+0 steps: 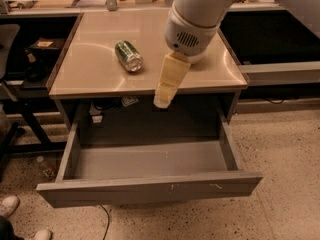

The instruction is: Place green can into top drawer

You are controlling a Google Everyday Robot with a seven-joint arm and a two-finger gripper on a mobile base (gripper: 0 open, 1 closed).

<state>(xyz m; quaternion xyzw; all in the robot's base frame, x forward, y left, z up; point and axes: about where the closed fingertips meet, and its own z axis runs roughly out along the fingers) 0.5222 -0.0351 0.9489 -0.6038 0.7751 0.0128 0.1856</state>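
The green can (129, 56) lies on its side on the tan table top (95, 74), left of centre. The top drawer (150, 188) is pulled out wide below the table, and its grey inside shows a few small things at the back left. My gripper (163, 98) hangs from the big white arm (195, 19) over the table's front edge, above the back of the drawer. It is to the right of the can, nearer the front, and apart from it, and it holds nothing.
A dark desk with clutter (35, 49) and a chair stand at the left. A bottle (46, 167) and white shoes (11, 205) are on the speckled floor by the drawer's left corner. A grey shelf (280, 71) runs along the right.
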